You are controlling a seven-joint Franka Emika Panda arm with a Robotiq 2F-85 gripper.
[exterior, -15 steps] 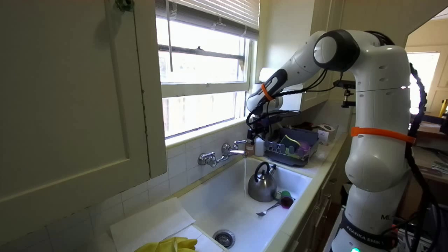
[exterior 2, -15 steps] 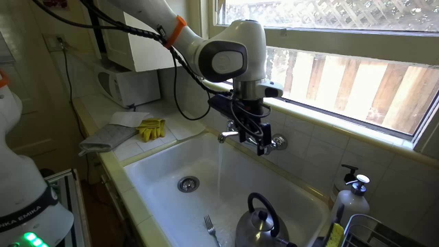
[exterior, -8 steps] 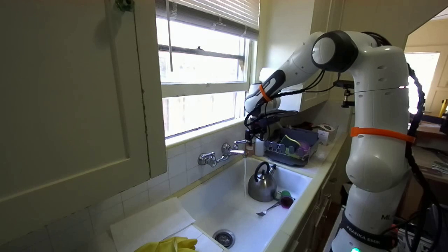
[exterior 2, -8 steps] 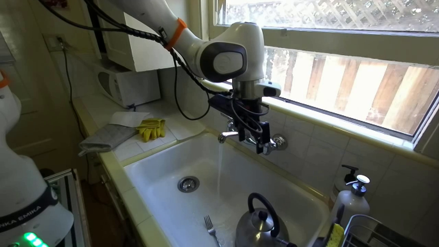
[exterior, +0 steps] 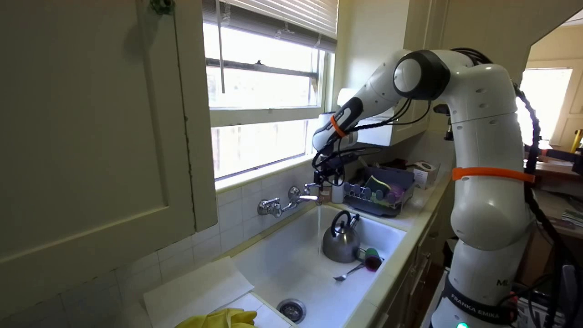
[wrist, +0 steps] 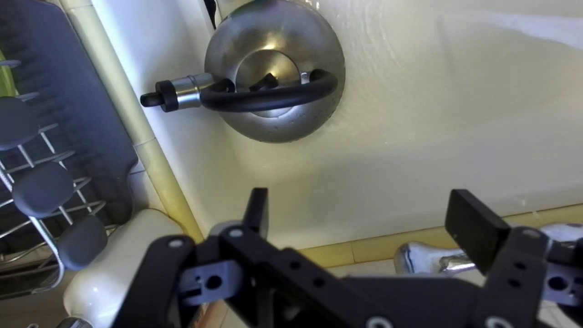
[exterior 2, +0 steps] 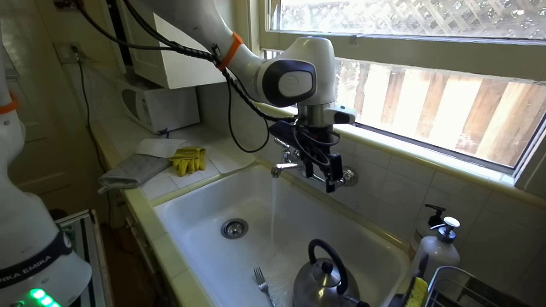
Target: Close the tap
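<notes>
The chrome tap (exterior: 298,199) is on the tiled wall above the sink, and its spout shows in an exterior view (exterior 2: 283,169). Water runs from the spout into the sink. One handle (exterior: 268,206) stands at the near side in an exterior view. The other handle (wrist: 421,258) shows partly in the wrist view, below and between the spread fingers, nearer the right finger (wrist: 476,228). My gripper (wrist: 360,207) is open and empty. In both exterior views the gripper (exterior 2: 319,177) points down beside the tap, over that far handle, and hides part of it. Contact cannot be told.
A grey kettle (wrist: 291,41) with a black handle stands in the white sink (exterior 2: 192,221). A fork (exterior 2: 262,283) and a cup (exterior: 372,260) lie there too. A dish rack (exterior: 378,193) and a white soap bottle (exterior 2: 437,251) stand at the sink's end. The window sill (exterior: 268,171) is above.
My arm has moved a little lower and toward the wall, bringing the gripper closer over the tap's far handle. The tap and the running water look the same.
</notes>
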